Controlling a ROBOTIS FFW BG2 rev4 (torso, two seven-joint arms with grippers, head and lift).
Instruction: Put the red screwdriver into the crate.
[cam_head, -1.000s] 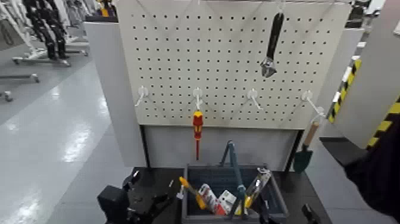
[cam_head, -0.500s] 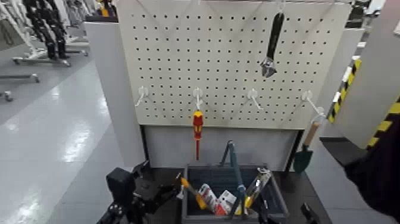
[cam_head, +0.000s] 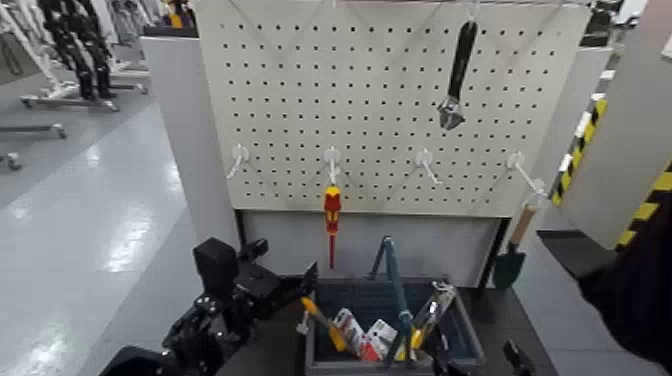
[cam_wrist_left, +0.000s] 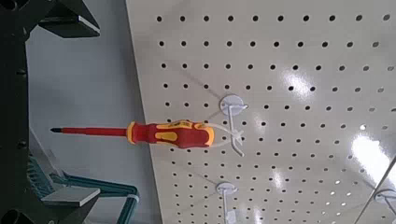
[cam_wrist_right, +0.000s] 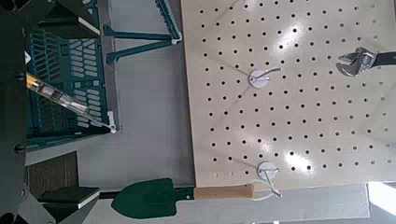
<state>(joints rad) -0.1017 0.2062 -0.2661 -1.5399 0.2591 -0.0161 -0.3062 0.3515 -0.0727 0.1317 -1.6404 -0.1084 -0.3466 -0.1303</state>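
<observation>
Left hand rose, red screwdriver hanging before it.

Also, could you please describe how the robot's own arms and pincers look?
In the head view, the left arm is black, built from blocky, angular segments with a few small pale marks. The left wrist view shows its black pincer with two dark, wedge-shaped fingers, each having a flat, lighter grey face. The right pincer looks the same in its wrist view. I cannot make out cables clearly.
</observation>
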